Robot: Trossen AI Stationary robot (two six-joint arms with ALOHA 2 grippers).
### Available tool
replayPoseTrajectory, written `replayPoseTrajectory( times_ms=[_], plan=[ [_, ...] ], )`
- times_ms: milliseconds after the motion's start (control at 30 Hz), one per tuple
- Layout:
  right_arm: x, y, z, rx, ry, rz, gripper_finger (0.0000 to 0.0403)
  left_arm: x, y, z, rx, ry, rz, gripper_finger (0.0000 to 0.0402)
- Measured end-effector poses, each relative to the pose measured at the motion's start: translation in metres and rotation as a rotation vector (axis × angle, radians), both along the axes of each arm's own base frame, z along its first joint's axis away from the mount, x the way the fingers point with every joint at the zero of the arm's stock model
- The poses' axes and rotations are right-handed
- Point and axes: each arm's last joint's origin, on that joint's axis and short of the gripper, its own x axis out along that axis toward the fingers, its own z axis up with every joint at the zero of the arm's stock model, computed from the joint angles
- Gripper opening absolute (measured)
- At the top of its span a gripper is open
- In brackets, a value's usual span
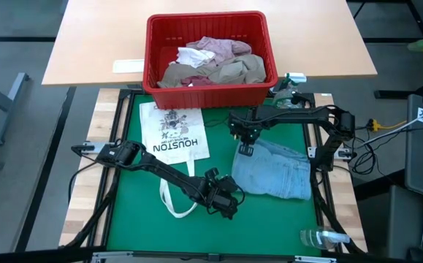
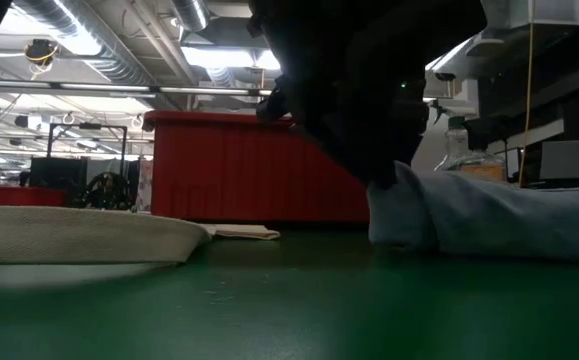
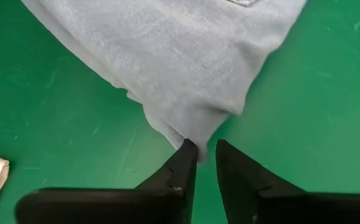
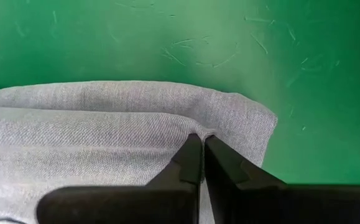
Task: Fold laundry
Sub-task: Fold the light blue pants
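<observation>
Denim, pale blue and folded, lies on the green mat (image 1: 269,226): the jeans (image 1: 278,169) sit right of centre, between the two grippers. At the near corner of the cloth, the left gripper (image 3: 206,149) has its fingers slightly apart, a narrow gap showing between the tips, and one fingertip (image 3: 188,149) touches the point of fabric that hangs toward it (nothing is clamped between them there). Farther back, at the far edge of the jeans, the right gripper (image 4: 203,140) is pinched together on a fold of the denim. Beside the jeans, a white tote bag (image 1: 173,133) lies flat. Beyond the mat, a red basket (image 1: 210,95) holds more laundry (image 1: 212,63), heaped so that single pieces are hard to tell apart. From table height, dark arm blocks part of the scene.
</observation>
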Motion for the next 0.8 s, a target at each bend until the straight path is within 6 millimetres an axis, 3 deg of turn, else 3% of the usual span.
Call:
replayPoseTrajectory(
  times_ms=[333, 600, 800],
  plan=[
    [-0.0003, -0.0006, 0.0000, -0.002, 0.001, -0.022, 0.0015, 0.0005, 0.0003, 0.0000, -0.014, 0.001, -0.004, 0.0131],
    [-0.0004, -0.0005, 0.0000, -0.001, 0.002, -0.021, 0.0016, 0.0005, 0.0002, 0.0000, -0.013, 0.001, -0.004, 0.0148],
    [-0.0006, -0.0014, 0.0000, -0.031, 0.009, -0.025, 0.0076, 0.0005, 0.0002, 0.0000, -0.011, 0.000, -0.003, 0.0148]
  ],
)
